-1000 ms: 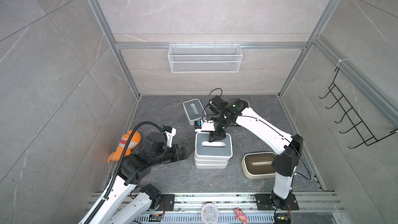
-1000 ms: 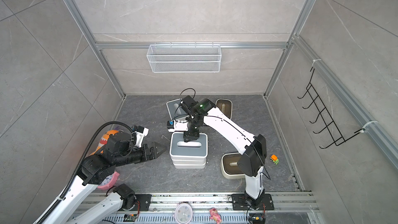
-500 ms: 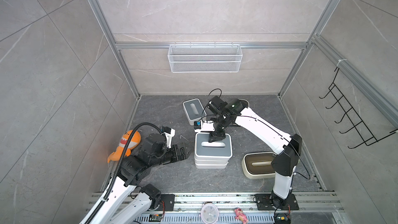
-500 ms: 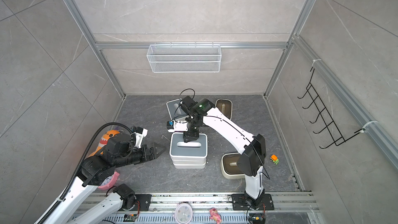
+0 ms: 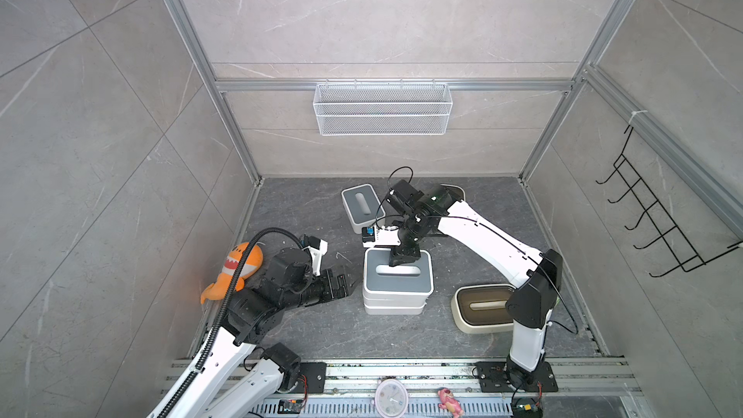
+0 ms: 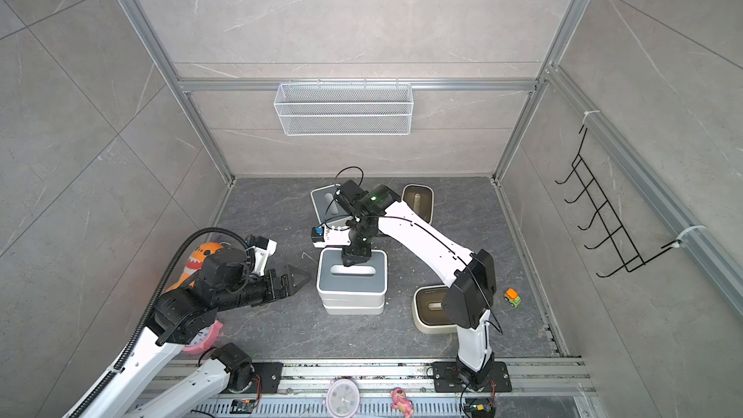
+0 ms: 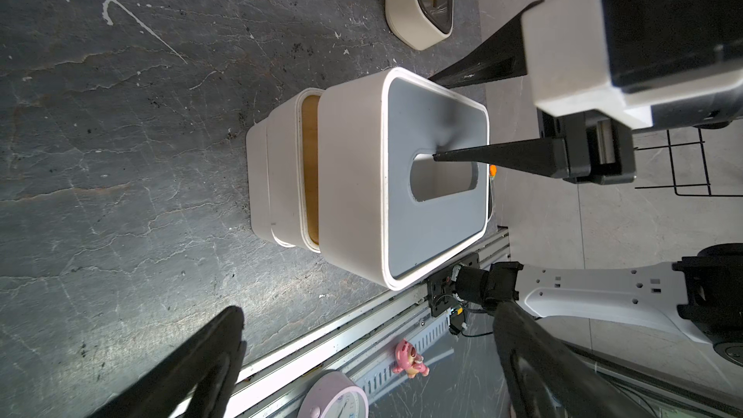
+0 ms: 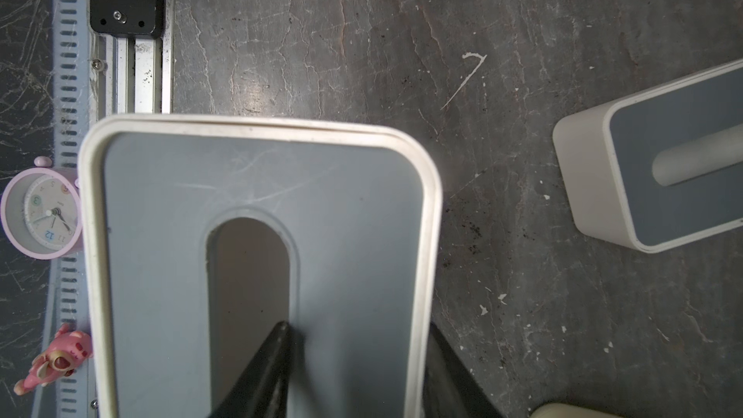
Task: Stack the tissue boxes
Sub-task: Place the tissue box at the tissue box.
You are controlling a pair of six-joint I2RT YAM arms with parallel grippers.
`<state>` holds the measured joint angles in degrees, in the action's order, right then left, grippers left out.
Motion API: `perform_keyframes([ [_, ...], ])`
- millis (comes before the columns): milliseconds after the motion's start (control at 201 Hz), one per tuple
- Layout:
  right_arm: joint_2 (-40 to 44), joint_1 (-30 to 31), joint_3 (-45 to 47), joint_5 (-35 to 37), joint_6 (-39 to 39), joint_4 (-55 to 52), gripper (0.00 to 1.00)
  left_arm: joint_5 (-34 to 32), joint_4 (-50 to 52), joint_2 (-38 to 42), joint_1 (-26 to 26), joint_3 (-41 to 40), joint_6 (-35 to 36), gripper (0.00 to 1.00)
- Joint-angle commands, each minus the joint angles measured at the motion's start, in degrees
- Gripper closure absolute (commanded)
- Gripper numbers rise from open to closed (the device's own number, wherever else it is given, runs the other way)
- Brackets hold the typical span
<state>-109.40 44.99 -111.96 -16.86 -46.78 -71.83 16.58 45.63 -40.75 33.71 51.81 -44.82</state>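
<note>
Left wrist shows grey-lidded box (image 7: 362, 178) atop bamboo-lidded box (image 7: 289, 170).

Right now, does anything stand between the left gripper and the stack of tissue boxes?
Nothing visible does. The open left gripper faces the stack with only bare floor between them. The right gripper is shut on the top grey-lidded box, one finger in its slot, one outside its wall.

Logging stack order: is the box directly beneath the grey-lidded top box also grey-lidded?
No, the left wrist view shows a bamboo-lidded box directly under the grey-lidded top box.
</note>
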Motion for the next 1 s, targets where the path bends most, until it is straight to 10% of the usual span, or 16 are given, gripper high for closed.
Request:
perform_keyframes([
  [0, -0.28, 0.36, 0.19, -0.85, -0.5, 0.35, 0.57, 0.06, -0.9, -0.03, -0.3, -0.02, -0.05, 0.0],
  [997, -3.66, 0.36, -3.14, 0.34, -0.66, -0.65, 0.56, -0.39, -0.36, 1.05, -0.31, -0.9, -0.02, 0.0],
])
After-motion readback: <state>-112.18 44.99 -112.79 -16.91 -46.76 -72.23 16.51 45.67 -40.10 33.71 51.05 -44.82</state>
